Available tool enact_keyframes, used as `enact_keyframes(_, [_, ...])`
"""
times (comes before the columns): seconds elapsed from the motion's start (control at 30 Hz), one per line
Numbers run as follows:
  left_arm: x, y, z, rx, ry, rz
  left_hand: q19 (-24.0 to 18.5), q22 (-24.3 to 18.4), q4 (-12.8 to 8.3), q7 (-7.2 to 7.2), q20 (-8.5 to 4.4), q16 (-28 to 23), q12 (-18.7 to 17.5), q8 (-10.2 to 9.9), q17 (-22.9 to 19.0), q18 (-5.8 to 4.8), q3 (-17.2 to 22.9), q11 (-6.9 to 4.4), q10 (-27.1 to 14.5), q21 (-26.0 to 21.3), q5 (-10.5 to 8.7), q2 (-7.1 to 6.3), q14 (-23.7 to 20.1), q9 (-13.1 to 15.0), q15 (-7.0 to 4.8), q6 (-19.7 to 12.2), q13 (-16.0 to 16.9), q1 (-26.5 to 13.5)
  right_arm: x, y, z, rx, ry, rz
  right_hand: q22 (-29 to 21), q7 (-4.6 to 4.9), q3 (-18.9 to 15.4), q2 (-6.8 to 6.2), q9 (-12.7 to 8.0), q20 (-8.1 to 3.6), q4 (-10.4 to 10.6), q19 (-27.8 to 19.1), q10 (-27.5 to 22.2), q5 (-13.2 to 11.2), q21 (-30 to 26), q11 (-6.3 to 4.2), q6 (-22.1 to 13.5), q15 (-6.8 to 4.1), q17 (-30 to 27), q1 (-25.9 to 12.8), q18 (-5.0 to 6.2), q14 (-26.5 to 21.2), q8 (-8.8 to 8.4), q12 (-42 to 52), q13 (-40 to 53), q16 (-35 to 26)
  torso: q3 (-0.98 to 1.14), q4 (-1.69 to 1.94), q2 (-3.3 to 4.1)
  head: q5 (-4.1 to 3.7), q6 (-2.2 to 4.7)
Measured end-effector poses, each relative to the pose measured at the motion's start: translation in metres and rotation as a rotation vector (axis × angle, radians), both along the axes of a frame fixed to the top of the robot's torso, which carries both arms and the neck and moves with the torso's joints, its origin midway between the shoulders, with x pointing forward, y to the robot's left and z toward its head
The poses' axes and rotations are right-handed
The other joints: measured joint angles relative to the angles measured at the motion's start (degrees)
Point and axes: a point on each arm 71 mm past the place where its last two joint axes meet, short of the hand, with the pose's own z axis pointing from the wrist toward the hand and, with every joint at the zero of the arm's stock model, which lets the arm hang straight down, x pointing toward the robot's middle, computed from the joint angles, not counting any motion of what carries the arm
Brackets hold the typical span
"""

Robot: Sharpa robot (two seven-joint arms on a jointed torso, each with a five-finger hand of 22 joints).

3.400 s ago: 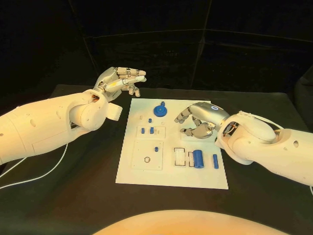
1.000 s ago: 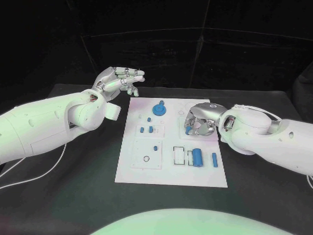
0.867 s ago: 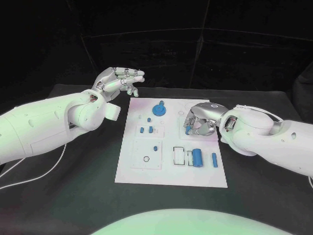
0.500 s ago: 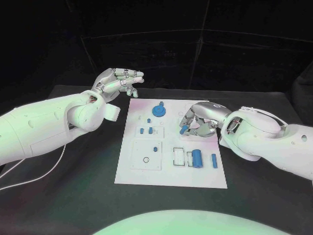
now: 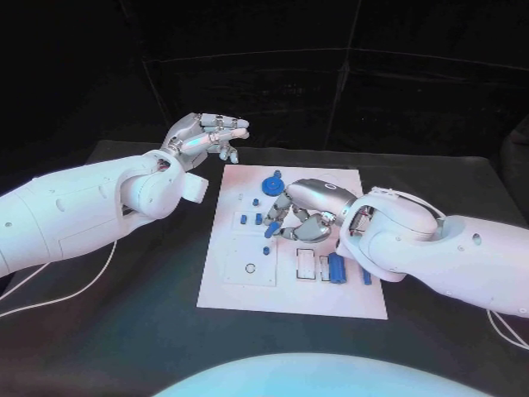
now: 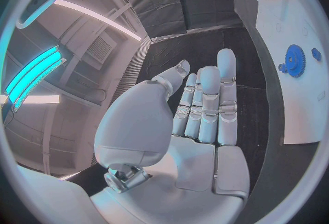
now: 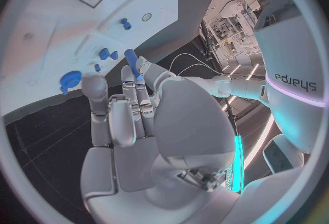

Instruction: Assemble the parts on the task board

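Head view: right hand (image 5: 302, 213) pinches blue peg (image 5: 272, 229) over task board (image 5: 291, 291); left hand (image 5: 205, 134) unclenched, holding nothing.

White task board (image 5: 293, 289), blue parts (image 5: 335, 267), black table (image 5: 145, 314).

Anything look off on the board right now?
Nothing stands out. The task board lies flat, blue parts in place. The right robot hand pinches a small blue peg above it; the left robot hand hovers off the board, holding nothing.
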Motion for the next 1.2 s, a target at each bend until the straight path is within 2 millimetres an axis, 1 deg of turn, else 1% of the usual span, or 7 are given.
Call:
enact_keyframes(0.13, [0.0, -0.001, 0.0, 0.0, 0.0, -0.001, 0.0, 0.0, 0.0, 0.0, 0.0, 0.0, 0.0, 0.0, 0.0, 0.0, 0.0, 0.0, 0.0, 0.0, 0.0, 0.0, 0.0, 0.0, 0.0, 0.0, 0.0, 0.0, -0.007, 0.015, -0.013, 0.003, 0.018, 0.038, 0.0, -0.01, 0.2, 0.0, -0.1, 0.0, -0.2, 0.0, 0.0, 0.0, 0.0, 0.0, 0.0, 0.0, 0.0, 0.0, 0.0, 0.0, -0.12, 0.0, -0.1, 0.0, 0.0, -0.03, 0.05, 0.55, -0.17])
enact_keyframes(0.23, [0.0, -0.002, 0.0, -0.001, 0.001, -0.004, 0.0, 0.0, 0.0, 0.0, 0.0, 0.0, 0.0, 0.0, -0.1, 0.0, 0.0, 0.0, 0.0, 0.0, 0.0, 0.0, 0.0, 0.0, 0.0, 0.0, 0.0, 0.0, -0.016, 0.027, -0.025, 0.003, 0.04, 0.07, -0.1, 0.07, 0.2, 0.0, -0.2, 0.0, -0.2, 0.0, 0.0, 0.0, 0.0, 0.0, -0.2, 0.0, 0.0, 0.0, 0.0, 0.0, -0.15, -0.2, 0.0, 0.0, 0.01, -0.09, 0.07, 0.66, -0.3])
enact_keyframes(0.43, [0.001, -0.004, 0.0, -0.002, 0.002, -0.007, 0.0, 0.0, 0.0, 0.0, 0.0, 0.0, 0.0, 0.0, 0.0, 0.0, 0.0, 0.0, 0.0, 0.0, 0.0, 0.0, 0.0, 0.0, 0.0, 0.0, 0.0, 0.0, -0.021, 0.04, -0.035, -0.009, 0.05, 0.111, -0.2, 0.08, 0.2, 0.0, -0.3, 0.0, -0.2, 0.0, 0.0, 0.2, 0.0, 0.02, -0.3, 0.0, 0.0, 0.0, 0.0, 0.0, -0.17, -0.2, 0.0, 0.0, 0.05, -0.09, 0.09, 0.99, -0.55])
enact_keyframes(0.47, [0.001, -0.004, 0.0, -0.002, 0.002, -0.007, 0.0, 0.0, 0.0, 0.0, 0.0, 0.0, 0.0, 0.0, 0.2, 0.0, 0.0, 0.0, 0.0, 0.0, 0.0, 0.0, 0.0, 0.0, 0.0, 0.0, 0.0, 0.0, -0.022, 0.042, -0.036, -0.014, 0.05, 0.117, -0.2, 0.08, 0.2, 0.0, -0.3, 0.0, -0.2, 0.0, -0.2, 0.2, 0.0, 0.16, -0.3, 0.0, 0.0, 0.0, 0.0, 0.0, -0.18, -0.2, 0.0, 0.0, 0.05, -0.09, 0.09, 1.03, -0.6])
enact_keyframes(0.63, [0.001, -0.005, -0.001, -0.002, 0.003, -0.01, 0.0, 0.0, 0.0, 0.0, 0.0, 0.0, 0.0, 0.0, 0.4, 0.0, 0.0, 0.0, 0.0, 0.0, 0.0, 0.0, 0.0, 0.0, 0.0, 0.0, 0.0, 0.0, -0.022, 0.046, -0.041, -0.035, 0.046, 0.131, -0.2, 0.22, 0.2, -0.01, -0.2, 0.0, -0.2, 0.0, -0.2, 0.2, 0.0, 0.22, -0.2, 0.0, 0.0, 0.0, 0.0, 0.0, -0.35, -0.2, 0.0, 0.0, 0.05, -0.08, 0.08, 1.3, -0.77])
enact_keyframes(0.8, [0.001, -0.005, -0.001, -0.002, 0.004, -0.011, 0.0, 0.0, 0.0, 0.21, 0.0, 0.0, 0.0, 0.0, 0.1, 0.0, 0.0, 0.0, 0.0, 0.0, 0.0, 0.0, 0.0, 0.0, 0.0, -0.2, 0.0, 0.0, -0.021, 0.049, -0.044, -0.06, 0.035, 0.143, -0.2, 0.24, 0.2, -0.01, -0.2, 0.0, -0.2, 0.0, -0.2, 0.2, 0.0, 0.22, -0.2, 0.0, 0.0, 0.0, 0.0, 0.0, -0.59, -0.2, 0.0, 0.0, 0.05, -0.08, 0.08, 1.41, -0.9])
enact_keyframes(1.2, [0.001, -0.005, -0.001, -0.002, 0.006, -0.013, 0.0, 0.0, 0.0, 0.21, 0.0, 0.0, 0.0, 0.0, -0.1, 0.0, 0.0, 0.0, 0.0, 0.0, 0.0, 0.0, 0.0, 0.0, 0.0, -0.2, 0.0, 0.0, -0.019, 0.046, -0.046, -0.112, -0.003, 0.14, -0.2, 0.33, 0.2, -0.02, -0.2, 0.0, -0.2, 0.0, -0.2, 0.2, 0.0, 0.22, -0.3, 0.0, 0.0, 0.0, 0.0, 0.0, -0.79, -0.2, 0.0, 0.0, 0.07, -0.08, 0.08, 1.68, -1.12])
